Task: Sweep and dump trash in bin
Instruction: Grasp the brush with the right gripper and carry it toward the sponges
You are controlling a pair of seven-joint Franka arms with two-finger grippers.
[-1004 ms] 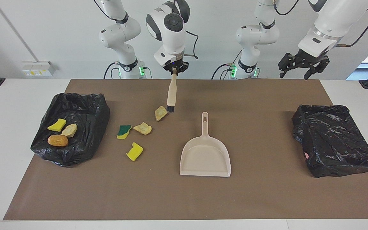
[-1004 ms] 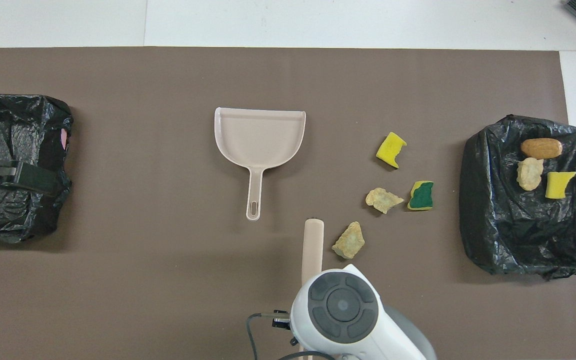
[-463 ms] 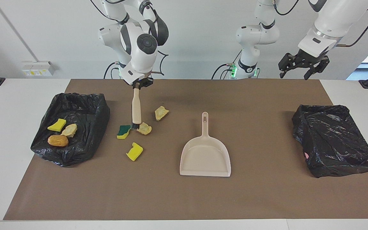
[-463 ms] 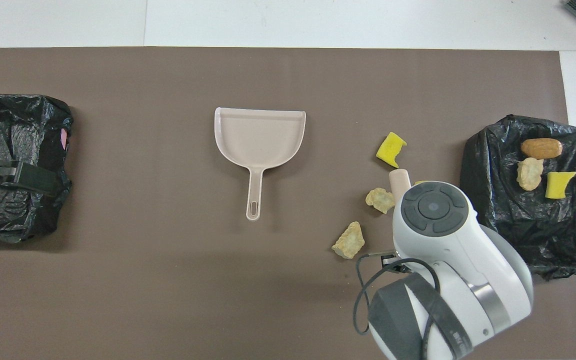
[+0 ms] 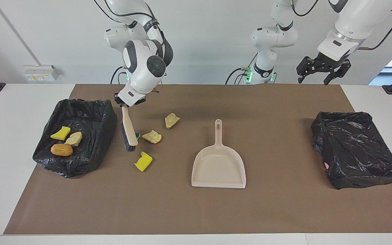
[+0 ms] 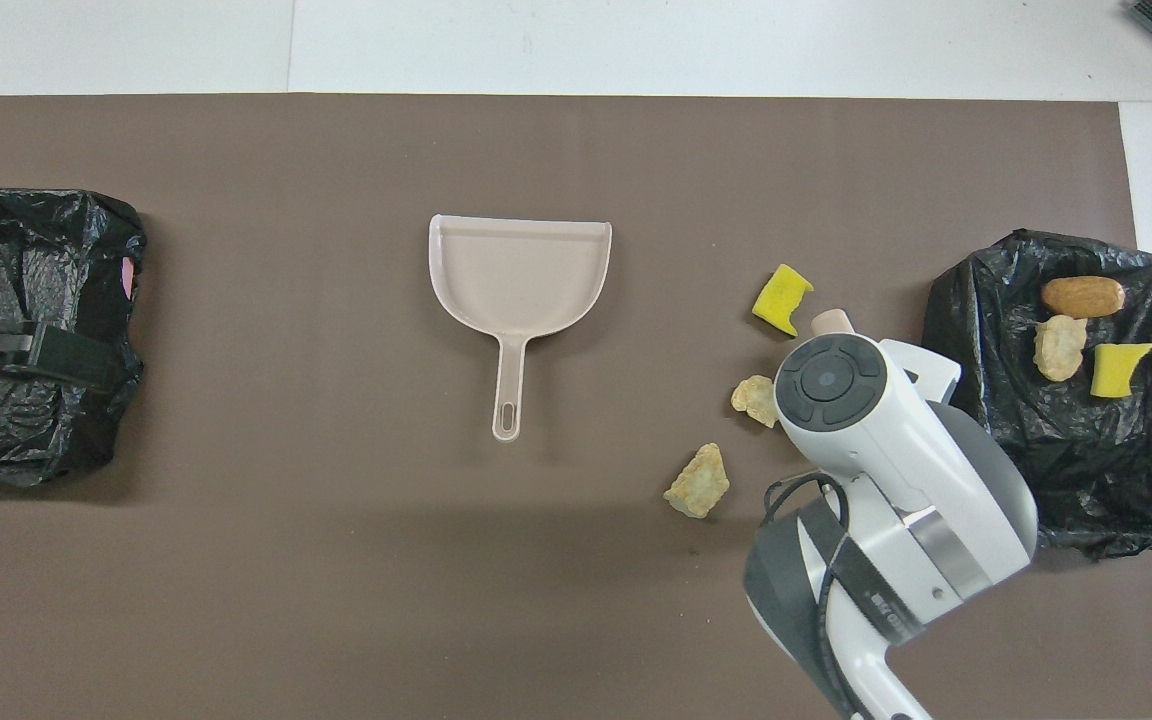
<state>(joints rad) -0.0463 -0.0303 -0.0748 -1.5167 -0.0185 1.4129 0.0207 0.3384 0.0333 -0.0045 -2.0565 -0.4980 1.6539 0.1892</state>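
Beside green-topped sponge (image 5: 137, 135), right gripper (image 5: 125, 104) pinching brush (image 5: 128, 131); left gripper (image 5: 319, 72) spread, waiting over bin (image 5: 356, 149).

The dustpan (image 5: 218, 167) lies mid-bench (image 5: 284, 211), its handle toward the robots. Toward the right arm's end sits one bin (image 5: 77, 136), with three scraps (image 5: 66, 140) in it. Between that bin and the dustpan lie three loose scraps (image 5: 151, 136); a fourth is almost hidden by the brush (image 5: 128, 131), which hangs tilted from the right hand (image 5: 127, 103) just beside the bin. Another bin (image 5: 356, 149) sits at the left arm's end, under the left hand (image 5: 320, 73).
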